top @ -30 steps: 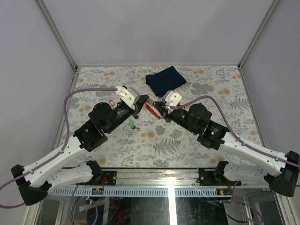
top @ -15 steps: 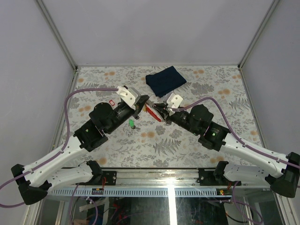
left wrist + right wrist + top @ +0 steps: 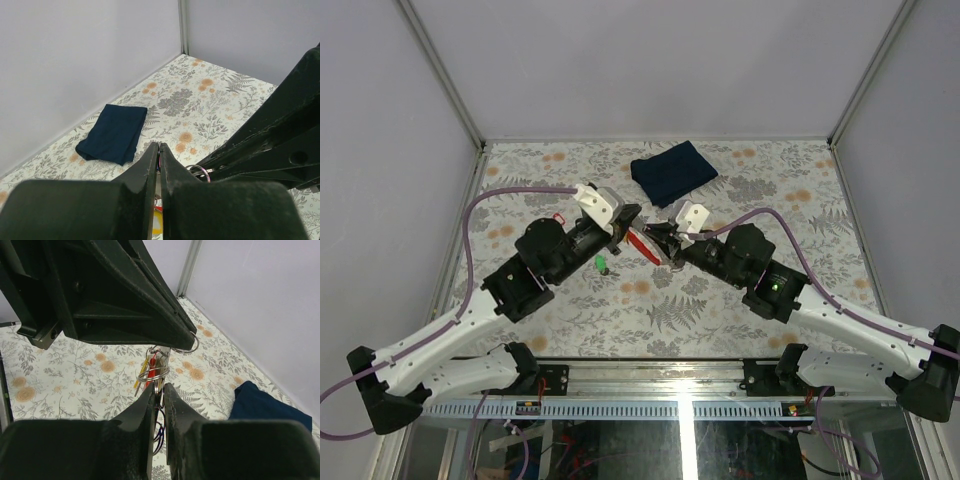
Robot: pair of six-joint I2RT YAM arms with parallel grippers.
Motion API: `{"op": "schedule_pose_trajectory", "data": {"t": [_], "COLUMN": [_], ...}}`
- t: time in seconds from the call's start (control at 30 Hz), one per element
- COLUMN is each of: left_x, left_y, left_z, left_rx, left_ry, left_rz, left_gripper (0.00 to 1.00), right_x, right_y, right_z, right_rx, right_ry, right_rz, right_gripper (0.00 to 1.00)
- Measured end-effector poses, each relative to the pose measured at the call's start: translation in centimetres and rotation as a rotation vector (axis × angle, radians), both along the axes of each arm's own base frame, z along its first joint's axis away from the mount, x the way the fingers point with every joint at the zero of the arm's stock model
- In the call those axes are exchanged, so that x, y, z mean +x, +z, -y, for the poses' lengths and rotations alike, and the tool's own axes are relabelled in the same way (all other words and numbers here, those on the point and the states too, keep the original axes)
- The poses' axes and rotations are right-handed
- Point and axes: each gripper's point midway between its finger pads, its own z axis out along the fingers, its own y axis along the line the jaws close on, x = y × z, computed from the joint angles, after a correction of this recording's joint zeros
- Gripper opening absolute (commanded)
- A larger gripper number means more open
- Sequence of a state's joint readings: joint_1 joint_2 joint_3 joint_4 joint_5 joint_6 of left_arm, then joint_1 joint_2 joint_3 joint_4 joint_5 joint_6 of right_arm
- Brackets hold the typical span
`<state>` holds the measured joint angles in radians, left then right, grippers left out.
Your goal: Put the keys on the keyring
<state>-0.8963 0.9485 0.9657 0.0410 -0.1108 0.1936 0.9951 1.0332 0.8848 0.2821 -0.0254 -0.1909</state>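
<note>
Above the middle of the table (image 3: 720, 320), between the two arms, the keyring (image 3: 155, 374) is held in the air; its red tag (image 3: 642, 243) is seen from overhead slanting between the two sets of fingertips; a yellow-orange key (image 3: 141, 374) hangs against the silvery loop, though whether it is threaded on or merely resting there cannot be told. The green key (image 3: 603, 263) lies on the table just beside the left wrist, apart from the ring and untouched.

Left gripper (image 3: 159, 150): clenched fully, jaws pressed together; a silvery loop shows just beside its tip, so the keyring is judged to be pinched there. Right gripper (image 3: 159, 390): closed to a thin slit on the keyring's wire; ring and tag are bunched just above its fingertips. A folded dark blue cloth (image 3: 672, 170) lies well apart, toward the far wall.

Handling, as judged: the loop is thin, light and smooth metal; it is likely to swivel or slip in a narrow pinch, so it is best steadied at two places, with the opening left free between them; the red tag offers a broader, less slippery hold. The keys are tiny, flat and nearly weightless; the green one, lying flat on the table, is expected to skid if pushed; it is best taken across the edges of its plastic head, with the hole kept clear for threading. Little force is called for; alignment matters more than grip.
</note>
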Motion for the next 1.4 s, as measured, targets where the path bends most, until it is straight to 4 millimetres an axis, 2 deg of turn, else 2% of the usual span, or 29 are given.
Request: {"op": "schedule_pose_trajectory", "data": {"t": [0.27,0.37,0.5,0.6,0.8,0.9,1.07,1.23,1.3,1.4], "left_x": [-1.3,-2.0,-2.9,-3.3,-4.4,-5.4,-7.3,-8.8,-9.2,-9.7], "left_y": [-0.4,-0.4,-0.4,-0.4,0.6,1.4,2.9,4.5,5.0,5.6], "left_z": [-0.2,-0.4,-0.4,-0.3,-0.2,-0.2,-0.1,-0.6,-0.8,-1.0], "left_rx": [-0.085,-0.132,-0.196,-0.230,-0.308,-0.363,-0.456,-0.546,-0.576,-0.608], "left_ry": [-0.042,-0.069,-0.101,-0.122,-0.177,-0.234,-0.352,-0.455,-0.486,-0.531], "left_rz": [0.016,0.020,0.019,0.014,0.045,0.072,0.105,0.130,0.138,0.142], "left_gripper": [0.00,0.00,0.00,0.00,0.00,0.00,0.00,0.00,0.00,0.00], "right_x": [-0.7,-1.2,-2.6,-4.0,-6.3,-6.8,-7.5,-6.9,-6.5,-7.1], "right_y": [-0.4,-0.2,1.8,3.2,5.6,6.0,6.9,7.2,7.7,8.7], "right_z": [0.1,0.3,0.6,1.0,2.3,2.9,2.5,2.4,2.6,2.7], "right_rx": [0.011,0.020,0.075,0.104,0.151,0.150,0.123,0.153,0.185,0.236], "right_ry": [0.030,0.047,0.100,0.155,0.227,0.231,0.284,0.356,0.378,0.442], "right_rz": [-0.002,0.004,0.036,0.066,0.126,0.140,0.144,0.096,0.074,0.059], "right_gripper": [0.18,0.28,0.42,0.48,0.41,0.41,0.42,0.42,0.38,0.34]}}
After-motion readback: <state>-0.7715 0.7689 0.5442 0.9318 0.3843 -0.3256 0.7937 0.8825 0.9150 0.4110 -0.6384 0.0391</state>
